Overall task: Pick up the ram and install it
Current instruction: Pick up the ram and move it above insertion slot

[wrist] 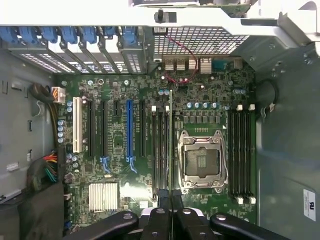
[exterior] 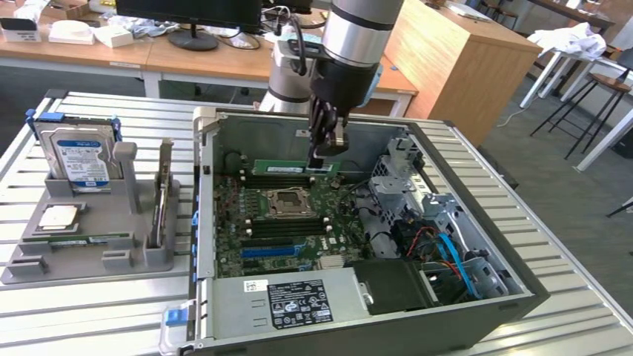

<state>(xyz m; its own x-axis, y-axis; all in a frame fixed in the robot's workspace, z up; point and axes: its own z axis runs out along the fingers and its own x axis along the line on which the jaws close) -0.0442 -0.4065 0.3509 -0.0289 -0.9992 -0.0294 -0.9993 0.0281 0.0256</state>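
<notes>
Nearest, on the camera's side of the square silver processor socket (exterior: 287,199), a grey metal power supply box (exterior: 296,297) with a black label sits inside the open grey computer case (exterior: 514,289). Just beyond the socket, the black two-fingered claw (exterior: 319,160) pinches the thin green ram stick (exterior: 284,167) near one end, pressing on its flat faces. The stick hangs level, long edge down, over the black memory slots (wrist: 162,145) beside the socket, and by my reading it is not seated.

I judge the stick light and stiff but fragile. It is best held by its bare board edges, clear of the chips and contacts. Being so thin, it could twist in the grip.

The case stands on a slatted silver metal worktop (exterior: 99,311). To the exterior view's left of the socket, a grey plastic holder tray (exterior: 59,252) carries a silver hard drive with a blue-white label (exterior: 84,159) and an upright grey-brown expansion card (exterior: 163,196). Far beyond the socket are wooden desks (exterior: 207,63), a black monitor stand (exterior: 193,38) and tall stools (exterior: 594,89) on a grey floor.
</notes>
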